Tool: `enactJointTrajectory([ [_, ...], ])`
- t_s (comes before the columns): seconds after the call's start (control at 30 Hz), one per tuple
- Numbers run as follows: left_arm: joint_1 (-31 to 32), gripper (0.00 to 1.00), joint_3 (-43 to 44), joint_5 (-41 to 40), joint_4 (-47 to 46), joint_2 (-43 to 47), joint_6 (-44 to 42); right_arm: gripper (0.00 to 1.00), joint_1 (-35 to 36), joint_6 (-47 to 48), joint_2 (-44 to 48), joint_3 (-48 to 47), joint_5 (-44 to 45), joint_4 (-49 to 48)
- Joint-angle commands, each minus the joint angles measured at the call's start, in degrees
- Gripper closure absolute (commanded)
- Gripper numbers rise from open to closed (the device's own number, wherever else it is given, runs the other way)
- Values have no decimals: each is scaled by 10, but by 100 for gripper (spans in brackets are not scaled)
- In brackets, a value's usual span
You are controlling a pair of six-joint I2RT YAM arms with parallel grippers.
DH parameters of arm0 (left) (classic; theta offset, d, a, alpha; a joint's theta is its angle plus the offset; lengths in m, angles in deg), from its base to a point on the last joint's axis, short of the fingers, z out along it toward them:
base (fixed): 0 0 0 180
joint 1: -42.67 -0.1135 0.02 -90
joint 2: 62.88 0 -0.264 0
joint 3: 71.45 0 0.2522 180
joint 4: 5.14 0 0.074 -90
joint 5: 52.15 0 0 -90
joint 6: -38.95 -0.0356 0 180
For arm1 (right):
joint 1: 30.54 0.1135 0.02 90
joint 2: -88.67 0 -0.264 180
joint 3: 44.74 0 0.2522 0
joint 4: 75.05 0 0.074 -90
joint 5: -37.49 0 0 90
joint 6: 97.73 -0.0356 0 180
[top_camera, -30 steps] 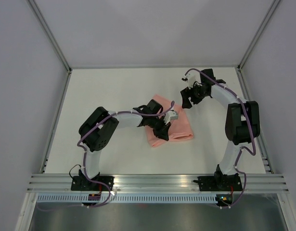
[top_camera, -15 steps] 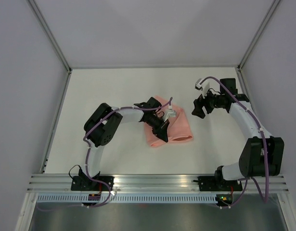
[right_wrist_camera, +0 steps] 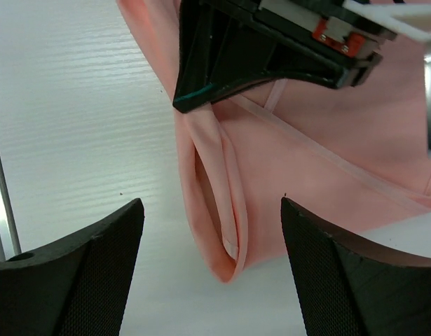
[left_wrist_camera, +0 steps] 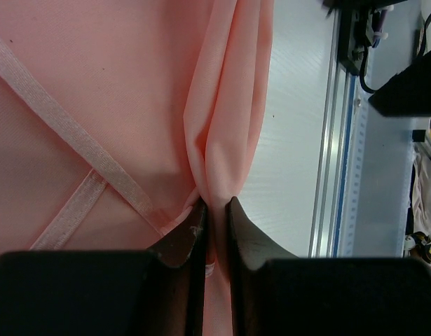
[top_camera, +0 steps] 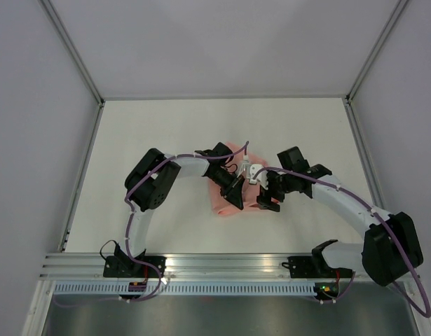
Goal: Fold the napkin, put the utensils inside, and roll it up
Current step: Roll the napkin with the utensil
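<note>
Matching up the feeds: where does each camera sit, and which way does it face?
Top external: above and behind, looking down on the table; left arm and right arm both show.
Left wrist: on the left arm, looking past the left gripper, shut on a napkin fold.
Right wrist: on the right arm, looking down through the open right gripper at that fold.
Shared: both wrist views show the pinched fold.

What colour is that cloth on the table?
Plain salmon pink; the napkin shows best in the left wrist view.
</note>
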Motion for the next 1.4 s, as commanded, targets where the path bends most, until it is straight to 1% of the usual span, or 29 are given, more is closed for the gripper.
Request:
enactJointTrajectory([
  [0.0,0,98,-11,-86,42,-41,-11,16,42,9,-24,6,41,-49],
  [0.03,-1,98,-11,-87,42,-41,-10,16,65,4,-28,13,57,-62],
  [0.13,0,98,-9,-90,42,-41,-9,17,102,-12,-41,23,76,-91],
  [0.33,0,98,-11,-96,40,-38,-9,19,141,-26,-73,32,121,-146],
  [0.6,-1,98,-12,-101,36,-28,-6,21,150,-28,-114,37,141,-176],
  [0.73,-1,95,-13,-102,33,-23,-3,24,150,-31,-121,39,140,-180],
  [0.9,-1,93,-18,-105,24,-14,2,31,150,-35,-132,42,133,-176],
  [0.93,-1,90,-19,-110,22,-10,5,33,150,-37,-134,41,133,-176],
  [0.97,-1,89,-23,-116,12,-7,7,38,150,-38,-140,40,133,-173],
  [1.0,-1,87,-25,-120,10,-5,11,40,150,-38,-143,38,131,-165],
  [1.03,-2,85,-27,-122,6,-1,17,45,149,-39,-146,33,129,-160],
  [1.1,-6,80,-35,-123,-10,6,26,49,148,-39,-153,28,121,-147],
  [1.13,-6,78,-38,-119,-16,16,29,53,147,-39,-154,28,119,-145],
  [1.2,-8,73,-52,-117,-33,27,43,55,139,-37,-158,23,107,-136],
  [1.23,-9,71,-57,-113,-51,36,48,58,136,-35,-164,21,103,-131],
  [1.27,-10,70,-64,-110,-57,41,52,60,132,-32,-168,17,89,-118],
  [1.3,-12,67,-66,-107,-61,44,60,60,123,-30,-172,7,81,-110],
  [1.37,-14,65,-74,-94,-77,52,66,62,115,-20,-188,-5,67,-90],
])
